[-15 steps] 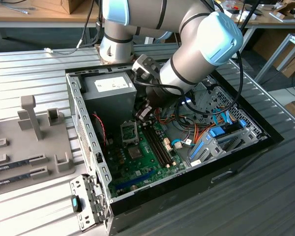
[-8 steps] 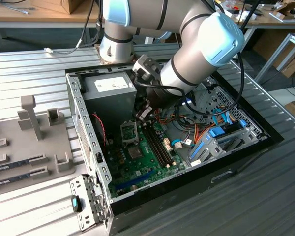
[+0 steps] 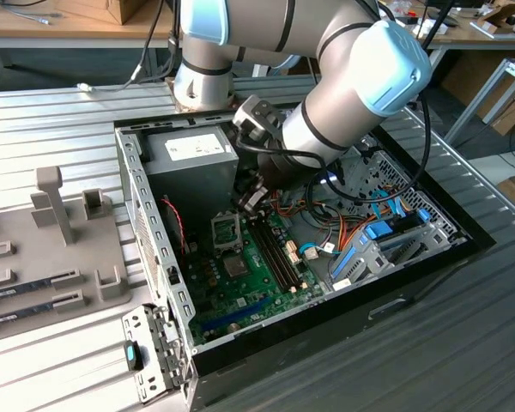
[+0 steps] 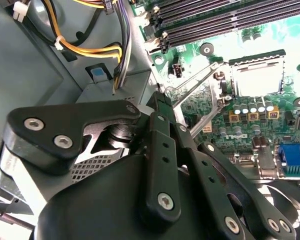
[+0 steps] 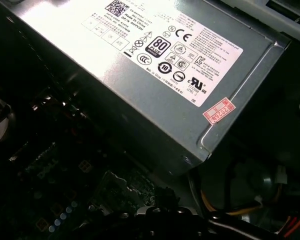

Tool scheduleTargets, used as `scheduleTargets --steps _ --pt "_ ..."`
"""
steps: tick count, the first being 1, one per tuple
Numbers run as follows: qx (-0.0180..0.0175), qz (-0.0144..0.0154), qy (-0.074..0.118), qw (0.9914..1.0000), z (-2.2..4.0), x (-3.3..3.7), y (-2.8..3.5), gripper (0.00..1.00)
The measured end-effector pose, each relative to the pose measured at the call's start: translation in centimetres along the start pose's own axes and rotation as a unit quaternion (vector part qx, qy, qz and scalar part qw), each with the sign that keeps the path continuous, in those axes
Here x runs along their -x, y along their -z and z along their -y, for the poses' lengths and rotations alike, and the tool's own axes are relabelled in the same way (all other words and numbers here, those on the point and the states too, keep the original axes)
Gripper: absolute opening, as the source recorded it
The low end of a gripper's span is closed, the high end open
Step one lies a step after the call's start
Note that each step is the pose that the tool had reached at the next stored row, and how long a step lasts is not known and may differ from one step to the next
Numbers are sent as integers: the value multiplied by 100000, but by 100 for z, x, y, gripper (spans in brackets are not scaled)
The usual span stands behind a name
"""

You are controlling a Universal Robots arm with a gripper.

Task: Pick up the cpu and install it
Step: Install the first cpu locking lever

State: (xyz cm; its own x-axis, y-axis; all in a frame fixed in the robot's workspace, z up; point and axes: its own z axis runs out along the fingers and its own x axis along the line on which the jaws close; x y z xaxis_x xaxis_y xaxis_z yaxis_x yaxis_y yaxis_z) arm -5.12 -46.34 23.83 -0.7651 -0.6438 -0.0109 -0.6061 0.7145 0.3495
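Inside the open computer case [image 3: 154, 257], the square dark-framed socket [image 3: 226, 230] sits on the green motherboard [image 3: 240, 283]. In the second wrist view a pale silvery square, seemingly the cpu [image 4: 255, 79], lies flat within the socket frame [image 4: 256, 59]. The socket's metal hold-down frame [image 4: 197, 95] stands tilted up, open. My gripper [image 3: 247, 203] hangs just above the socket's far side. In the second wrist view the gripper [image 4: 160, 98] has its black fingers [image 4: 160, 145] together, with the tips at the raised frame's end. Whether they pinch it is unclear.
The grey power supply [image 3: 193, 159] [image 5: 155, 60] stands close beside the gripper. Memory slots [image 3: 279, 253] [image 4: 225, 22] run beside the socket. Coloured cables [image 3: 343, 232] and a drive cage [image 3: 395, 240] fill the case's other half. A grey fixture tray [image 3: 51, 257] lies at the exterior view's left.
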Motion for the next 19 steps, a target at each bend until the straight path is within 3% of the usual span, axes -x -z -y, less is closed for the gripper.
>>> scheduleTargets --steps 19 --pt "-90 -152 182 100000 28 -44 78 11"
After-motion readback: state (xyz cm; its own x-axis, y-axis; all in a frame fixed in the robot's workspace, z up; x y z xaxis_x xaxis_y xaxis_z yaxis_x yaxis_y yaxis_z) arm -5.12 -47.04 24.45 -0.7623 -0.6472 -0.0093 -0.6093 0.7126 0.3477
